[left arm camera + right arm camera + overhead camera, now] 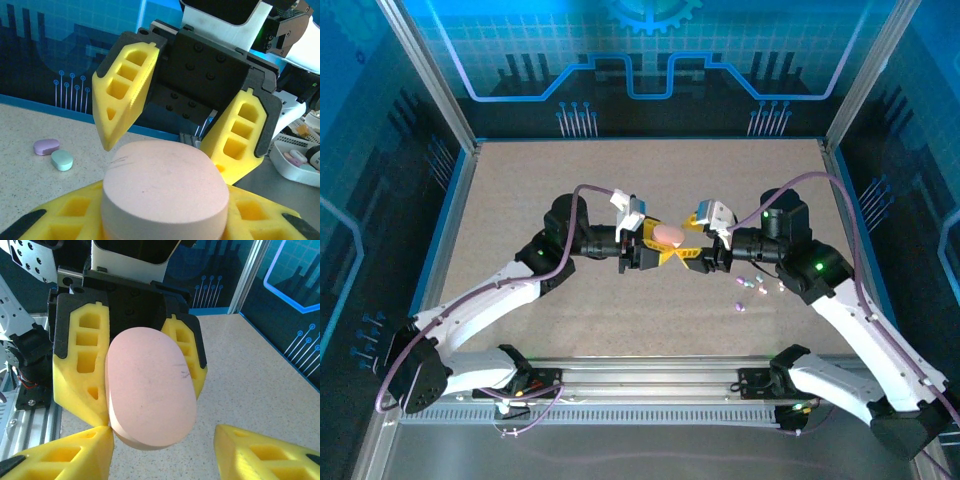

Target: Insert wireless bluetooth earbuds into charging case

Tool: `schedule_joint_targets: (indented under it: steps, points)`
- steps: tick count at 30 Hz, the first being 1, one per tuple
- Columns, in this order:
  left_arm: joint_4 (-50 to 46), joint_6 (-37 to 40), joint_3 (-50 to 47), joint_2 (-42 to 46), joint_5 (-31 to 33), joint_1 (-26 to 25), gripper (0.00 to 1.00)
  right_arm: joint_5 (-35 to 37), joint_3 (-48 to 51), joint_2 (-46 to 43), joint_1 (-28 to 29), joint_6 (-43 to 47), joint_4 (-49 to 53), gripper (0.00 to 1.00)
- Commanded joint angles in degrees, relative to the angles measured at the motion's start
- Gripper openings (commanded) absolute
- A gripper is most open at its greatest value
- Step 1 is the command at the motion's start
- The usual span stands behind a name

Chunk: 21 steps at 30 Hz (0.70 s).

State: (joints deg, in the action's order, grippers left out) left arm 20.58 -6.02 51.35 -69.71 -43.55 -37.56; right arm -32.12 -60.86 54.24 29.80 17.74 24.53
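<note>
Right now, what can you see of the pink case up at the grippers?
The pink case is a smooth, matte, pebble-shaped oval with a flat broad face and rounded sides, closed as far as shows, with faint dark scuffs on the face. It is held off the table, clamped by its sides between the yellow fingers of the left gripper. The right gripper stands open around it; one fingertip is very near its edge, contact unclear.

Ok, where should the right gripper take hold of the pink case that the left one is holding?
Grip the free rounded end of the pink case, across its side walls. The left gripper clamps the other half, flat face up, so that end juts toward the open right gripper. Probably best to come in level from the right, jaws straddling the end.
</note>
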Motion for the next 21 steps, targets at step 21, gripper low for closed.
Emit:
schedule_joint_targets:
  steps: [21]
  points:
    - [-3.44, 4.13, 1.46, 0.89, -3.14, -0.66, 0.24, 0.26, -2.95, 0.25, -3.70, -9.12, -5.72, 0.51]
